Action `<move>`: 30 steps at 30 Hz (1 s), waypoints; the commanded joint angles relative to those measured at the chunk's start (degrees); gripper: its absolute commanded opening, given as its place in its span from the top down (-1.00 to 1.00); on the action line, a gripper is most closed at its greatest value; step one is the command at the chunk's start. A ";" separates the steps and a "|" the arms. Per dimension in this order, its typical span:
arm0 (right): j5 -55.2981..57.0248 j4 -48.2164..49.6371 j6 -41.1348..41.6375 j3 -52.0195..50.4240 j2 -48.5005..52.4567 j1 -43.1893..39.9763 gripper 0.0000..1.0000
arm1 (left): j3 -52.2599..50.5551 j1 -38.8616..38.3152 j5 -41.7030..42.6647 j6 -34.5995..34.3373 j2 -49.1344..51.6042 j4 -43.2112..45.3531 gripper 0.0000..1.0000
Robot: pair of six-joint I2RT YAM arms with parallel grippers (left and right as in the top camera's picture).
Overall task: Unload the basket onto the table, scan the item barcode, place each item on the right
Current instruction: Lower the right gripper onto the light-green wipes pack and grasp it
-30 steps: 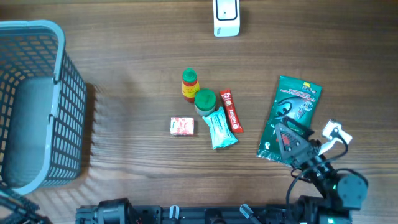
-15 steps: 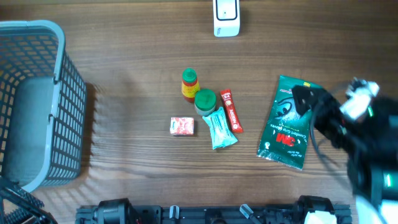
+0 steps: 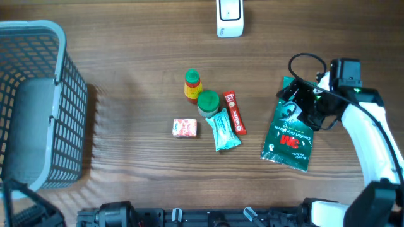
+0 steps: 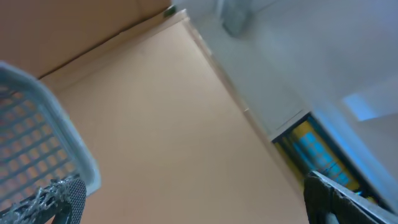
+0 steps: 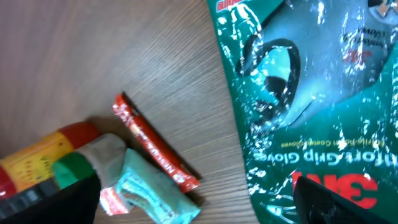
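Right gripper (image 3: 303, 104) hangs over the top end of the green 3M glove pack (image 3: 287, 135), jaws spread wide, gripping nothing. Pack lies flat on the table (image 3: 139, 75), right of the red stick packet (image 3: 234, 112) and teal pouch (image 3: 224, 130). Scanner (image 3: 230, 17) sits at the far edge. Left gripper (image 4: 193, 202) is also spread, empty, near the basket (image 3: 63, 94).

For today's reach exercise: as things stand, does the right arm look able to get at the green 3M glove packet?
Probably yes: the right gripper hangs over the green 3M glove packet, jaws open, nothing lying on it.
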 commanded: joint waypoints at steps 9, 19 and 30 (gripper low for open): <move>7.69 0.15 -7.19 3.19 0.74 12.31 -0.99 | -3.06 -0.26 -0.98 -0.22 0.02 -14.45 -1.00; 23.61 4.50 -13.53 2.75 0.85 34.64 -0.96 | -7.06 -0.26 -0.87 -0.22 0.02 -17.99 -1.00; 41.57 12.61 -9.35 2.75 8.70 52.72 -0.95 | -7.06 -0.26 -0.90 -0.22 0.02 -23.65 -1.00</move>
